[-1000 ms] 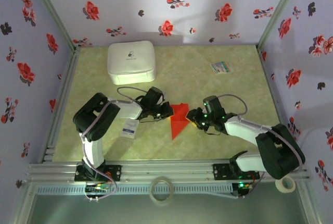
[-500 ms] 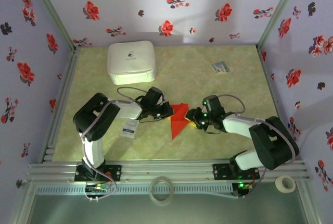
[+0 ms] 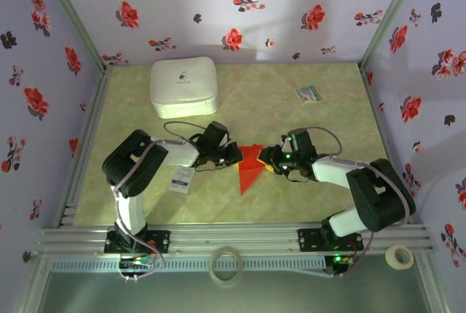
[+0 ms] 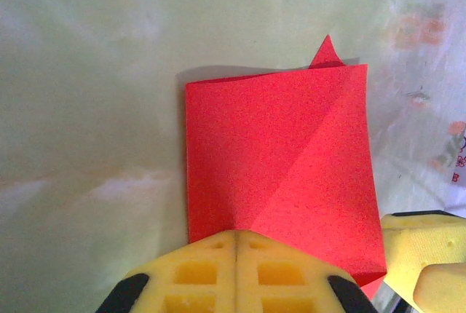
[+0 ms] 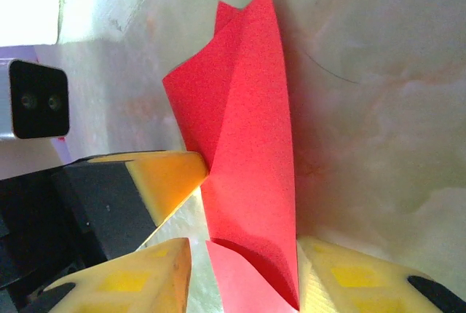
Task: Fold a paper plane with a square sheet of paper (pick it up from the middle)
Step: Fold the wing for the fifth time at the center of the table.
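In the top view we see the red sheet of paper point(image 3: 249, 169) lying partly folded on the table point(image 3: 335, 127), a little below the centre of the frame, with a pointed end toward the bottom edge. The left gripper point(image 3: 235, 156) meets it from the left and the right gripper point(image 3: 267, 160) from the right.

In the left wrist view the left gripper's two yellow fingers point(image 4: 196, 273) are pressed together with no gap. Their tips sit on the sheet's bottom edge. The sheet runs under them, and we cannot tell whether any paper is nipped between them. A diagonal crease crosses the sheet from upper right to lower centre, and a small red corner pokes out past its top edge.

In the right wrist view the right gripper's fingers point(image 5: 145, 280) stand apart at the bottom of the frame. A raised fold of the sheet stands between them, close to the right-hand finger, with open space on its left. The left gripper's tip comes in from the left and touches the sheet at the fold.

The container here is the white box point(image 3: 184, 86) at the upper left of the table, well apart from the sheet. It is closed, so we cannot see what it holds. A small white packet point(image 3: 182, 179) lies left of the sheet, and a small multicoloured card point(image 3: 309, 94) lies toward the upper right.
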`<state>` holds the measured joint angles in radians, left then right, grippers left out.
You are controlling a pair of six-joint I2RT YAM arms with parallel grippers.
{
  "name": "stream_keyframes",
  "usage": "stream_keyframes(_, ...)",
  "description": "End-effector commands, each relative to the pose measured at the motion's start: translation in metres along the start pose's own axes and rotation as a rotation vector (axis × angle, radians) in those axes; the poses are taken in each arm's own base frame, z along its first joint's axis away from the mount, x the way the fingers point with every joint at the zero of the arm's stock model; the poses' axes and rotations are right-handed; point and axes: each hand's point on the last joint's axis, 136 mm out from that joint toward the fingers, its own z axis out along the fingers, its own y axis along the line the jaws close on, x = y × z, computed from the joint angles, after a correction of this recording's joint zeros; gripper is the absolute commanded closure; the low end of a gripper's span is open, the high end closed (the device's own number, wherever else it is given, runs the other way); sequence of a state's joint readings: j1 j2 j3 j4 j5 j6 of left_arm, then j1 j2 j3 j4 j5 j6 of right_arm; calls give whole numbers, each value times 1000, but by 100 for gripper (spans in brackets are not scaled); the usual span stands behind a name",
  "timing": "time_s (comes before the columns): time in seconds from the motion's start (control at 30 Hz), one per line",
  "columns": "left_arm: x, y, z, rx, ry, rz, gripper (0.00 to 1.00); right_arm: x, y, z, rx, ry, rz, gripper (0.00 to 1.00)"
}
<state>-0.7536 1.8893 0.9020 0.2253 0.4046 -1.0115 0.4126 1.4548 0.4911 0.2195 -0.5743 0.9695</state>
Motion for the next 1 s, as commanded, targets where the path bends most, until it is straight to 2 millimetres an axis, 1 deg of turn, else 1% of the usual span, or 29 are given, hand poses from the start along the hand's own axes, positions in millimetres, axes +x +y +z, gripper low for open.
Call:
stream_keyframes(0.0,17,22,1,-69,47,-20,96,-5,13,2,-51,23,-61,59)
stream_keyframes(0.13,16,21,1,-67,45,-19,96,-7,9,5,-49,42,-61,59)
stream_keyframes(0.33,16,21,1,-69,45,-20,96,-9,11,10,-70,74,-83,60)
stream_keyframes(0.6,16,21,1,-69,44,-20,96,-15,7,15,-65,96,-83,66)
stream_keyframes(0.77,16,18,0,-62,45,-13,96,-18,1,19,-46,104,-76,78)
stream_keyframes(0.9,14,12,-2,-45,43,6,94,-20,2,21,-48,110,-77,86)
stream_keyframes(0.97,12,6,-5,-32,40,22,93,-19,1,21,-45,110,-75,89)
